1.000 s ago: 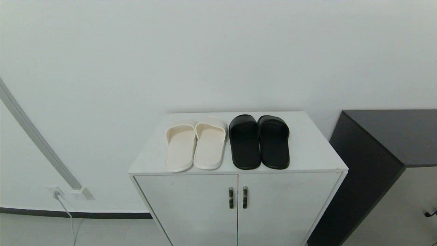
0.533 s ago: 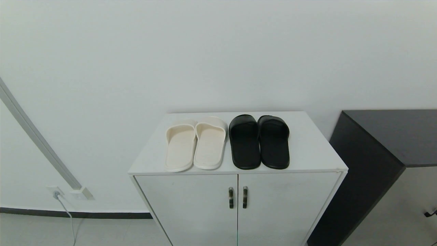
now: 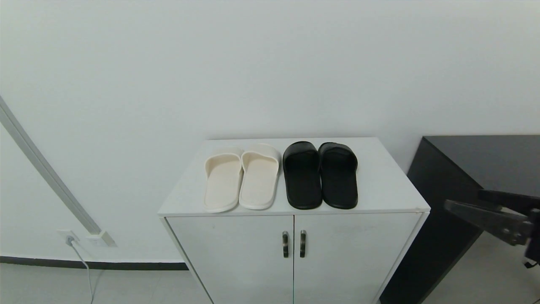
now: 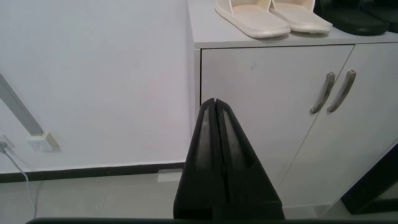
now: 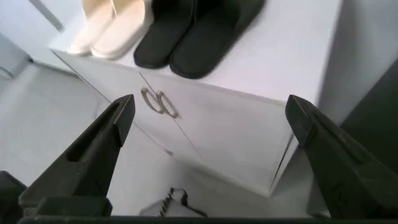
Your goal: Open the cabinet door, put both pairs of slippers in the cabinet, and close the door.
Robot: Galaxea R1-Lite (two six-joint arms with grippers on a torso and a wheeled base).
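Head view: cream slippers [image 3: 241, 179] and black slippers [image 3: 319, 175] lie side by side atop the cabinet [image 3: 379, 185], doors [image 3: 236, 253] shut; the right tool [image 3: 462, 198] hangs to its right, fingers apart. Left wrist view: the left tool [image 4: 214, 102], fingers together, faces the cabinet front. Right wrist view: the door handles [image 5: 158, 102] lie below the spread right tool.

Before you, the white cabinet [image 3: 388, 185] stands with both doors [image 3: 236, 257] shut, their two dark metal handles [image 3: 285, 244] upright side by side at the centre seam. On its top, a cream pair of slippers [image 3: 253, 181] lies flat at 9 o'clock of a black pair [image 3: 310, 181], just beside it; all four toes point to 12 o'clock, heels near the front edge.
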